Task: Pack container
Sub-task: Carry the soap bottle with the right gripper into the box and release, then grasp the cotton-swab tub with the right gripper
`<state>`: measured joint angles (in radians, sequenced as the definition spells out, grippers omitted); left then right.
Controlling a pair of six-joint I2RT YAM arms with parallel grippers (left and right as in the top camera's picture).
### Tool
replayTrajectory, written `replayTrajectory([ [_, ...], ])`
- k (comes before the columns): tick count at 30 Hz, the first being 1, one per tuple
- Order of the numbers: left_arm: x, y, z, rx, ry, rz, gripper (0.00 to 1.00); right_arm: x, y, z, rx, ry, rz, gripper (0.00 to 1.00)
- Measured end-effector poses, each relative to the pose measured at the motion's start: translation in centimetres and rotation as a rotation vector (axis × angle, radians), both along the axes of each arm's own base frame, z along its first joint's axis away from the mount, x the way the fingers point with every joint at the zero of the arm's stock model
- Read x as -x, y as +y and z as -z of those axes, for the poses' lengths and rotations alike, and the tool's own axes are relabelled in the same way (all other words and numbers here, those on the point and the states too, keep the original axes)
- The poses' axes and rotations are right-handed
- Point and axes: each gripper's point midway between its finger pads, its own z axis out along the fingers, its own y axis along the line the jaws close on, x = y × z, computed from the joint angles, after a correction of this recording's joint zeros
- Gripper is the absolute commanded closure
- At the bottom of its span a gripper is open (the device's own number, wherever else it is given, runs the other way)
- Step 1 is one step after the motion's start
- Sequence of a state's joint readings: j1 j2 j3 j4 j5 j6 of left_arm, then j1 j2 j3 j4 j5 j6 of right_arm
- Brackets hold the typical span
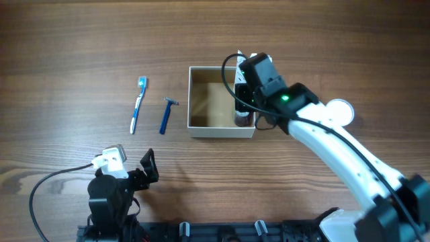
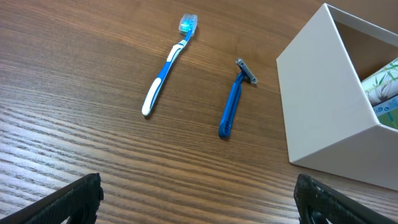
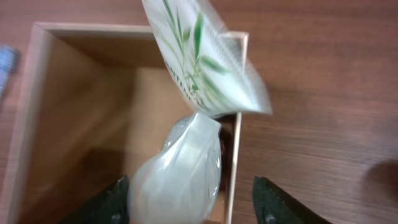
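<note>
Find container (image 1: 218,132) mid-surface (image 1: 67,54), open top up, tan floor showing. Find right gripper (image 3: 196,202) over its right-hand wall, jaws spread either side of a clear-topped bottle, clamping nothing. Log leaf-printed white tube as inside, against that wall. Find left gripper (image 2: 199,199) low near front edge, jaws wide, empty. Note toothbrush (image 1: 138,104) and razor (image 1: 166,115) flat, left of container, apart from it.

Wooden table (image 1: 67,54): toothbrush (image 1: 138,106), razor (image 1: 166,115), container (image 1: 222,132)

Toothbrush (image 1: 137,106) beside razor (image 1: 166,117) (blue handles).
</note>
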<state>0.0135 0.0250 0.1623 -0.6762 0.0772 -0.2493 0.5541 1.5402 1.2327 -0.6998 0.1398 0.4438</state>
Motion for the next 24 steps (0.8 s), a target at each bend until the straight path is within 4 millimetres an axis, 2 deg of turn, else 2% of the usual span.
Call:
replayTrajectory([
  [3,0.0,0.0,0.0,0.000,0.000,0.000,0.00,0.8,-0.8,-3.5,-0.032,-0.071,0.008,0.24],
  [5,0.0,0.0,0.0,0.000,0.000,0.000,0.00,1.7,-2.0,-5.9,-0.045,-0.120,0.026,0.23],
  [8,0.0,0.0,0.0,0.000,0.000,0.000,0.00,2.8,-5.0,-8.8,-0.059,-0.178,0.088,0.22],
  [9,0.0,0.0,0.0,0.000,0.000,0.000,0.00,3.0,-6.7,-9.7,-0.061,-0.196,0.128,0.21],
  [10,0.0,0.0,0.0,0.000,0.000,0.000,0.00,3.2,-8.4,-10.5,-0.059,-0.212,0.173,0.19],
  [12,0.0,0.0,0.0,0.000,0.000,0.000,0.00,3.6,-11.4,-11.1,-0.047,-0.223,0.257,0.06],
  [16,0.0,0.0,0.0,0.000,0.000,0.000,0.00,4.8,-18.5,-10.1,0.003,-0.153,0.470,0.01],
  [18,0.0,0.0,0.0,0.000,0.000,0.000,0.00,5.2,-21.1,-8.8,0.011,-0.088,0.553,0.00],
  [21,0.0,0.0,0.0,0.000,0.000,0.000,0.00,5.1,-23.3,-6.6,0.014,0.006,0.630,0.00],
  [23,0.0,0.0,0.0,0.000,0.000,0.000,0.00,4.7,-24.2,-4.9,0.018,0.069,0.656,0.00],
  [24,0.0,0.0,0.0,0.000,0.000,0.000,0.00,4.2,-24.7,-2.7,0.025,0.144,0.673,0.00],
])
